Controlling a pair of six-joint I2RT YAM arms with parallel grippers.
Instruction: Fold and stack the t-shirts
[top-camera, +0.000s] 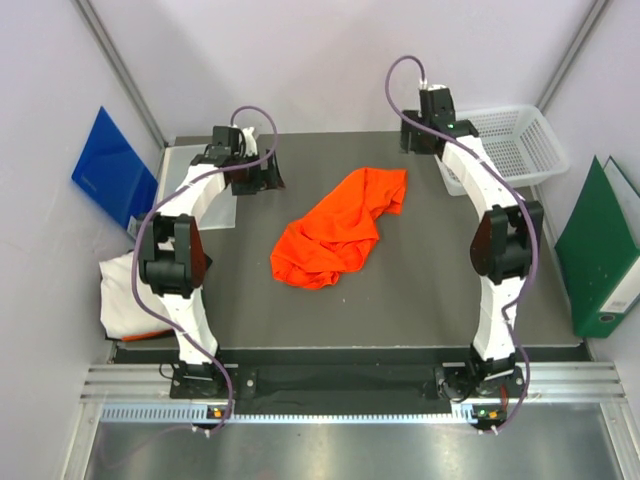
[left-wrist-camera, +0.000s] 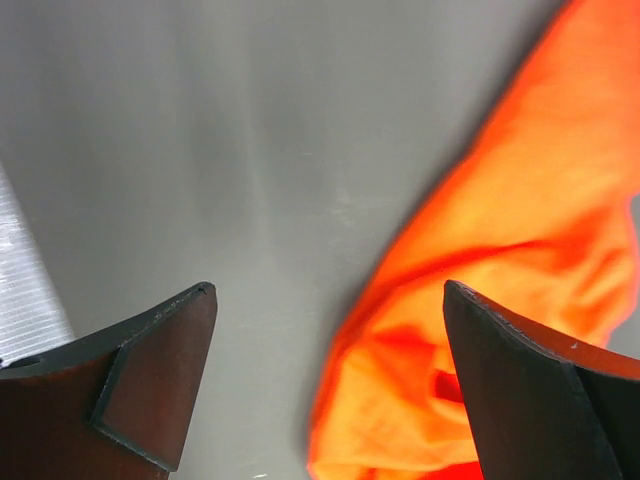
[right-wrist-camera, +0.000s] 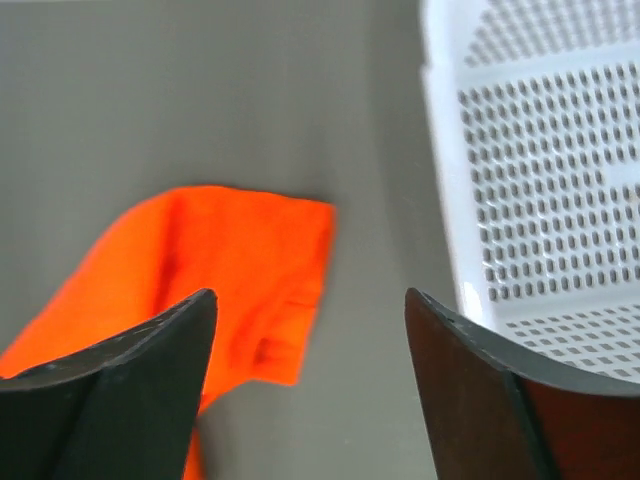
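Top external — orange tee mid table.

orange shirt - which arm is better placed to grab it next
Right, probably: the right tool, open, hangs close to the far corner of the orange shirt. The left tool, also open, sits farther off to its side.

Grey table under orange t-shirt, white basket

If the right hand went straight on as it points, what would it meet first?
Probably bare table, in the gap between the orange t-shirt and the white mesh basket; the open right hand points at neither. Depth is unclear.
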